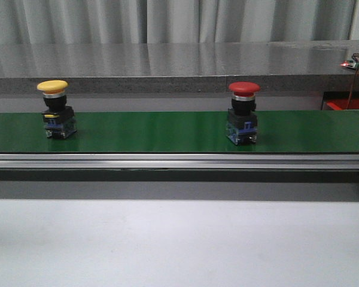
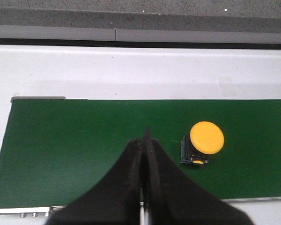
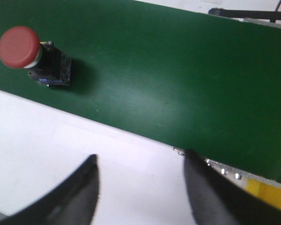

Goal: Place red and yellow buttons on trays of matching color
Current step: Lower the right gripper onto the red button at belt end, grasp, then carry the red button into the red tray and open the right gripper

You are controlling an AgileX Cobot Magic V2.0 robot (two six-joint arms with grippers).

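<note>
The yellow button (image 1: 52, 87) stands upright at the left of the green belt (image 1: 155, 131), and the red button (image 1: 244, 89) stands right of centre. Neither gripper shows in the front view. In the left wrist view my left gripper (image 2: 146, 137) is shut and empty over the belt (image 2: 75, 140), with the yellow button (image 2: 206, 137) a little to one side of its tips. My right gripper (image 3: 140, 158) is open and empty above the white table, near the belt's edge. The red button (image 3: 18, 47) is well away from it. The trays are not clearly in view.
A red shape (image 1: 349, 104) lies behind the belt at the far right, and a yellow corner (image 3: 267, 193) shows beyond the belt's end; I cannot tell if these are trays. A grey ledge (image 1: 167, 66) runs behind the belt. A metal rail (image 1: 167, 160) fronts it.
</note>
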